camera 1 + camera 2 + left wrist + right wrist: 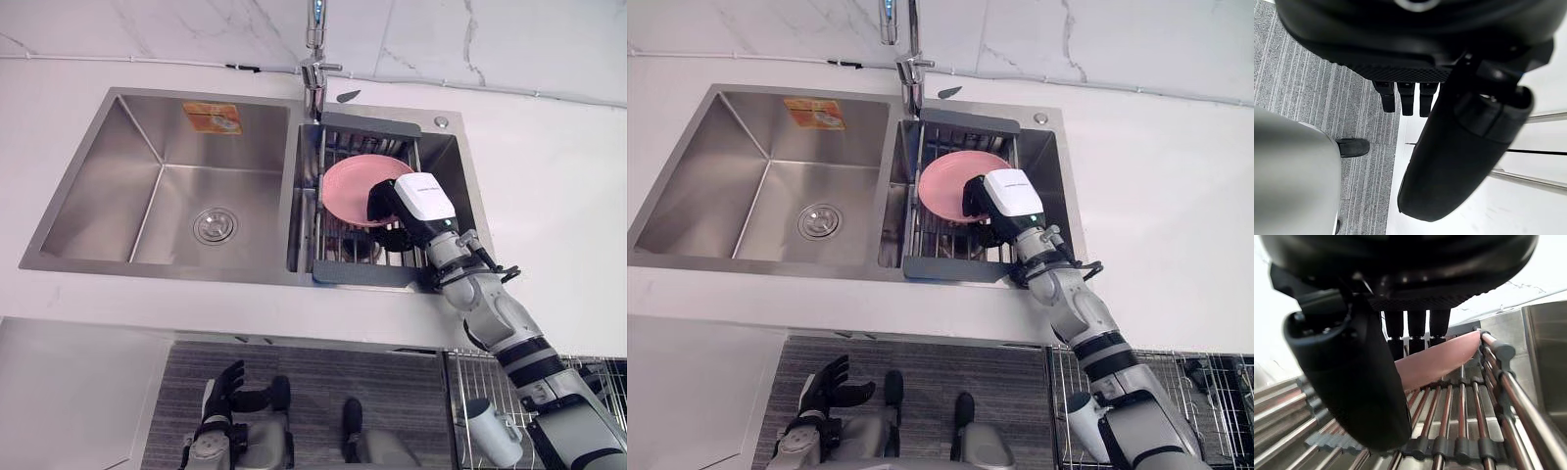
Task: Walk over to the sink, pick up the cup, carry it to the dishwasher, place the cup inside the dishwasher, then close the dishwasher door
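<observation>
A white cup [490,431] lies in the wire dishwasher rack [588,377] at the lower right, beside my right forearm. My right hand [421,201] reaches over the dish rack [367,274] in the sink's right basin. Its fingers [1415,330] reach down at the rim of a pink plate [348,186] that is tilted over the rack bars. The thumb [1352,382] is on the near side of the rim. I cannot tell whether the thumb or the fingertips touch the plate. My left hand [223,387] hangs low over the grey floor with relaxed fingers and is empty.
The steel left basin [196,186] has a round drain and an orange sticker on its back wall. A faucet [313,69] rises behind the divider. White counter surrounds the sink, with a marble wall behind.
</observation>
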Available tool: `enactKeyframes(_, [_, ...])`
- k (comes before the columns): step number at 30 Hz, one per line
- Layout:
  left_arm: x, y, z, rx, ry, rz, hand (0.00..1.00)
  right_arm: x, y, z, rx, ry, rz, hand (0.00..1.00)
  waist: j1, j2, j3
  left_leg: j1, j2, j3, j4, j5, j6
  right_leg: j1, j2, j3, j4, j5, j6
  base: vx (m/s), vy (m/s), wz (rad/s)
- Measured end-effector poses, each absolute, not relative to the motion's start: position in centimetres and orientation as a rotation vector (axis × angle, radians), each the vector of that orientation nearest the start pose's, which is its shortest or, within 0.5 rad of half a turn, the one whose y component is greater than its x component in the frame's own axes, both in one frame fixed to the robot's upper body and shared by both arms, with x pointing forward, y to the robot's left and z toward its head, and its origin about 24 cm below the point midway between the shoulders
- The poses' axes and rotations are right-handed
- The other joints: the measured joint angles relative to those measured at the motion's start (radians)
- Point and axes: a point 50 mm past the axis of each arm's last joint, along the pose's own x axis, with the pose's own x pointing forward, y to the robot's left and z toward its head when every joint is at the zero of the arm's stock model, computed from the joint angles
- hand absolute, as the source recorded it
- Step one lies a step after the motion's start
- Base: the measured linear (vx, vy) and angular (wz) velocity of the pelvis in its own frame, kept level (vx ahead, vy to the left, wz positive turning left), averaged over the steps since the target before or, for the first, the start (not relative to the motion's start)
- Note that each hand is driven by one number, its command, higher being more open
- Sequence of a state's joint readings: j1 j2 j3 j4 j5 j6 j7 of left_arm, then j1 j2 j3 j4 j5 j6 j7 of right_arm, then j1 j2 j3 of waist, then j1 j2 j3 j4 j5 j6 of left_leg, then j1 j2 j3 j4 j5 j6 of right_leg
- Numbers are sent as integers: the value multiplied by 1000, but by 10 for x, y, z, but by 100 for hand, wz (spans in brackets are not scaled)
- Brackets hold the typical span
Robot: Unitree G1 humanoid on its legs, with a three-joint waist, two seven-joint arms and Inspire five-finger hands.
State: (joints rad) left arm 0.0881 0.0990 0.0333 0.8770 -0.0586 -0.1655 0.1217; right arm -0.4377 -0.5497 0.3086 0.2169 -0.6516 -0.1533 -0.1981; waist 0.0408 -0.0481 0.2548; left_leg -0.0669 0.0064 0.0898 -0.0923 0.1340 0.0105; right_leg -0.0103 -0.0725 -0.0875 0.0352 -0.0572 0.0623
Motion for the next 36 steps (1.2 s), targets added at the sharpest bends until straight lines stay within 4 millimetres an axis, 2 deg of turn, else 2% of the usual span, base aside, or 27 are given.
enactKeyframes(8, [138,200,-134,70,799,221,90,311,-161,141,-1216,-574,113,30,-4,0,0,16,2,4,4,-3,-4,13,0,5,0,2,1,-2,-2,-1])
enactKeyframes(18, [137,200,-135,70,805,218,90,305,-164,149,-1257,-612,123,30,-8,2,-3,23,1,8,4,-2,-4,17,0,12,-1,3,1,-6,1,-1])
enactKeyframes(26, [131,200,-138,73,834,217,90,298,-166,144,-1260,-608,135,30,-17,6,-32,26,2,8,4,-3,-4,24,1,11,-10,7,0,0,0,0])
enactKeyframes(32, [129,199,-140,85,849,209,90,286,-168,159,-1230,-671,83,30,-22,8,-55,30,7,16,0,-3,-3,28,5,20,-20,13,-3,-16,-8,-5])
enactKeyframes(36, [124,199,-143,86,876,210,90,276,-181,167,-1188,-694,-19,30,-30,8,-72,40,10,23,-1,-3,-4,33,9,26,-25,16,-6,-14,-5,-5])
